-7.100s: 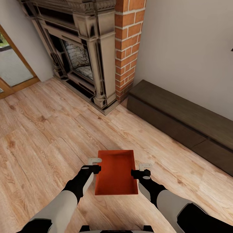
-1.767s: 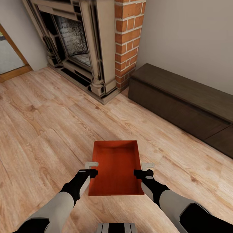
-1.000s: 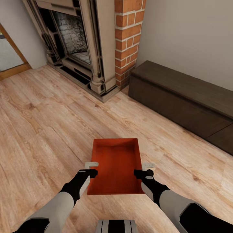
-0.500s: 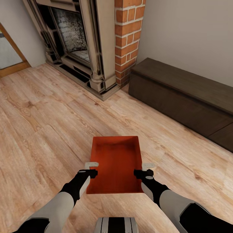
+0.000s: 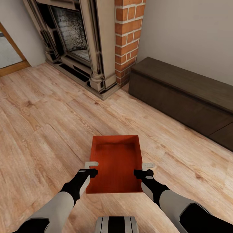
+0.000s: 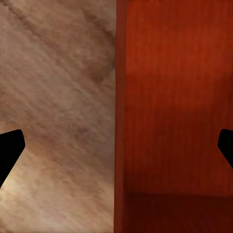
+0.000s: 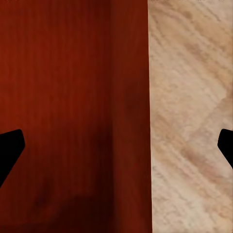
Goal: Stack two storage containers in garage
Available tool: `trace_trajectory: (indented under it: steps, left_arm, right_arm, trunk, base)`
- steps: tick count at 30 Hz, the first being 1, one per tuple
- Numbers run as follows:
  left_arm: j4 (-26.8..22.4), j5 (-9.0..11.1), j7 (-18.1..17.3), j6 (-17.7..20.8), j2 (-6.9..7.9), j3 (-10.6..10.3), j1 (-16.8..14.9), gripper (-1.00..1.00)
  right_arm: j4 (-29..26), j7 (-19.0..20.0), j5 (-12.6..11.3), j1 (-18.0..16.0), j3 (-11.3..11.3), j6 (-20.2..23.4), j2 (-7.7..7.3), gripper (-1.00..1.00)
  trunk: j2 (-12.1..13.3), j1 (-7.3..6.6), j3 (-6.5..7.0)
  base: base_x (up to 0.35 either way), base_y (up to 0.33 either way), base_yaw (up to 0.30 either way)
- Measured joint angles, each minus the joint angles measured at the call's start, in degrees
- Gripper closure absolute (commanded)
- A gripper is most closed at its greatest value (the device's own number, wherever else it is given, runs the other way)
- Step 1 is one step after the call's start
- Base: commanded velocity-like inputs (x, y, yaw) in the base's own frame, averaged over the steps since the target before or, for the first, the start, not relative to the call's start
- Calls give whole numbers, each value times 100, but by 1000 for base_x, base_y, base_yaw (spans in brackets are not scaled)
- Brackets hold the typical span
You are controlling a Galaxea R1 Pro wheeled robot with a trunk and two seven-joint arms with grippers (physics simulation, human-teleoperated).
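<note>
Head view: one storage container (image 5: 115, 163), orange-red and open-topped, sits between my two arms over the wood-plank flooring (image 5: 42, 129). My left tool (image 5: 91, 168) is at the container's left wall, my right tool (image 5: 146, 169) at its right wall. Beyond the container stand the brick fireplace (image 5: 97, 42) and, to its right, the long dark low cabinet (image 5: 181, 97) along the wall.

Left wrist view: left tool's fingertips (image 6: 9, 153) spread wide apart; the container's wall (image 6: 120, 121) runs between them, not pinched.

Right wrist view: right tool's fingertips (image 7: 9, 150) equally wide apart, straddling the opposite container wall (image 7: 141, 121), flooring (image 7: 194, 121) outside it.
</note>
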Motion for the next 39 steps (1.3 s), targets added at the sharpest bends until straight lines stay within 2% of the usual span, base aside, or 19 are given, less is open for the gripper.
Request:
trace_trajectory:
  steps: [4, 32, 33, 35, 36, 39]
  left_arm:
    - [5, 0, 0, 3, 0, 0, 0, -100]
    - [-11, -8, 1, -4, -7, 0, 0, -100]
    - [-7, -8, 0, -4, -5, 0, 0, -100]
    - [6, -6, 0, -4, -5, 1, 0, -100]
    - [27, -4, 2, -4, -5, 5, 0, 100]
    - [58, 10, 4, -69, -1, 14, 0, 100]
  right_arm:
    - [0, 0, -1, 1, 0, 0, 0, -100]
    - [-2, 0, 9, -6, -3, 3, -44, -100]
    - [-4, 0, 7, -6, -2, 1, -44, 100]
    - [-2, 0, 8, -5, -5, 1, -44, 100]
    - [-3, 0, 8, -6, -3, 2, -44, 100]
    - [-5, -9, 38, -6, -6, 11, -44, 100]
  trunk:
    - [-159, 87, -71]
    - [-160, 88, -72]
    - [-160, 88, -72]
    - [-160, 88, -72]
    - [-160, 88, -72]
    - [-161, 88, -72]
  base:
    - [0, 0, 0]
    - [0, 0, 0]
    - [0, 0, 0]
    - [0, 0, 0]
    - [0, 0, 0]
    - [0, 0, 0]
